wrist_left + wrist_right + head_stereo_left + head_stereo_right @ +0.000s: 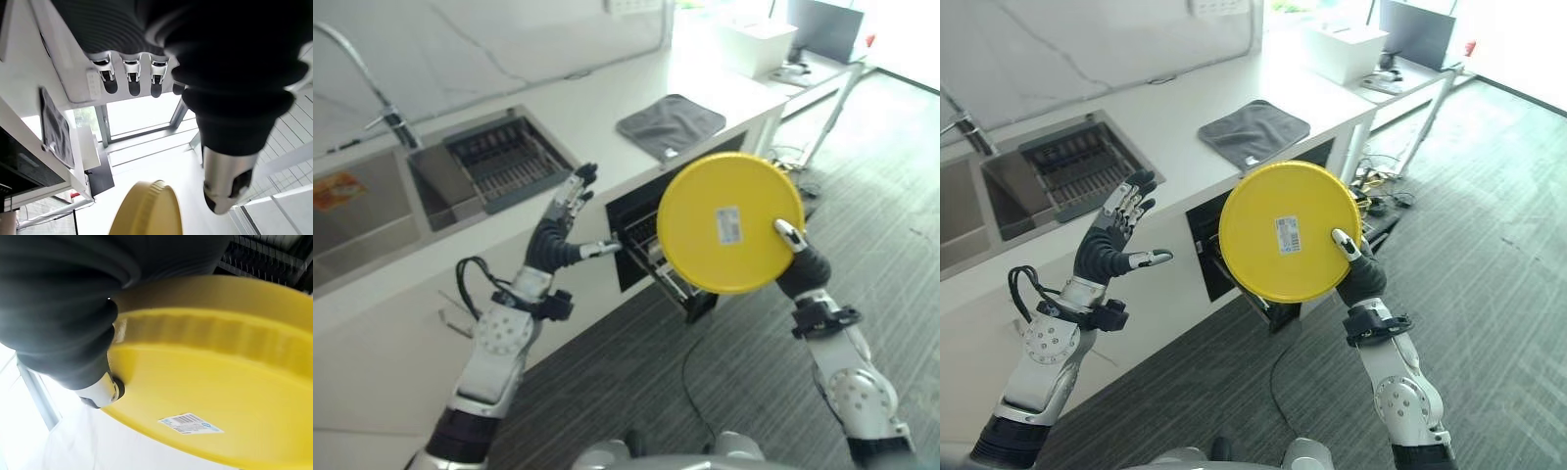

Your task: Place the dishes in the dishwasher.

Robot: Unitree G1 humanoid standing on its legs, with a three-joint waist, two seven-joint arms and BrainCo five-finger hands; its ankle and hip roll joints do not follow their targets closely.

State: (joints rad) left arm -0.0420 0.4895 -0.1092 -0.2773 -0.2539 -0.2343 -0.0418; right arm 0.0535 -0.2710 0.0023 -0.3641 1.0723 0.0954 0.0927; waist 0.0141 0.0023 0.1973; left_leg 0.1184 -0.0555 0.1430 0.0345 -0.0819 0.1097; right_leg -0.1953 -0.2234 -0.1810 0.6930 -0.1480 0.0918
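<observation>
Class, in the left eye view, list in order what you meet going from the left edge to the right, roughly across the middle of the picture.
Sink → dish rack set in the counter → left robot hand, fingers spread → open dishwasher → yellow plate → right robot hand holding the plate.

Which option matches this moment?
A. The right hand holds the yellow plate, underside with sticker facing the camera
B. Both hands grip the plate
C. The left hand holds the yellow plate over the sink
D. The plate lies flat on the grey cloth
A: the right hand pinches the yellow plate at its rim with the thumb over the edge, the sticker side facing the head camera, while the left hand is open, apart from it.
</observation>
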